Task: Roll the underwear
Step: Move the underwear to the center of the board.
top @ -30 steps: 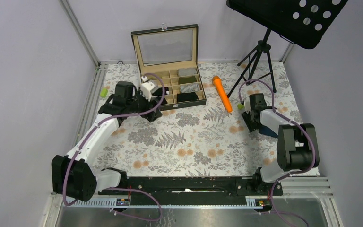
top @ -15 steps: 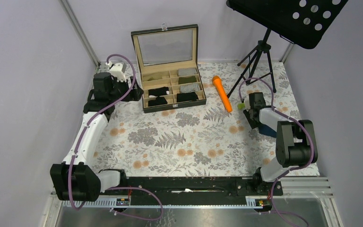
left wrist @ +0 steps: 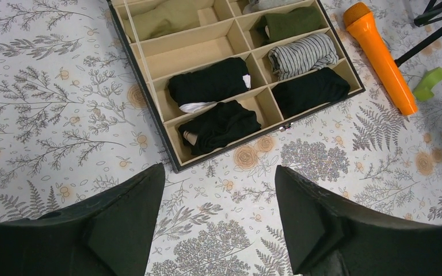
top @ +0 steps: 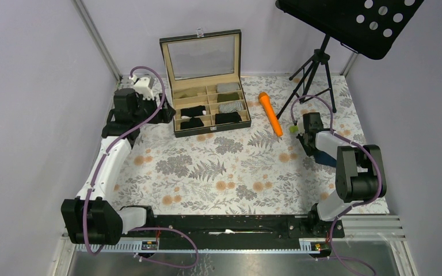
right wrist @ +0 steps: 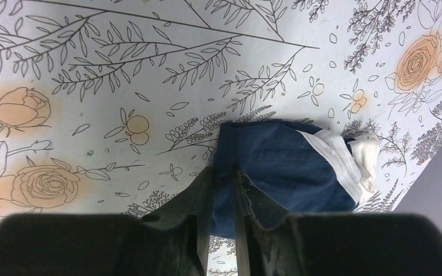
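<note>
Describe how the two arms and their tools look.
The left arm and right arm have white links, bulky black joints and a purple cable looping along each. The left tool and right tool have black wedge-shaped fingers.

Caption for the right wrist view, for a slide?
Right claw pinches the edge of navy, white-trimmed underwear on the floral tablecloth.

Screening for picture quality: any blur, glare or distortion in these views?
Top external: evenly lit, sharp, faint sheen on the case lid. Left wrist: crisp, left tool dark, little detail. Right wrist: tablecloth sharp, right tool black and blurred.
</note>
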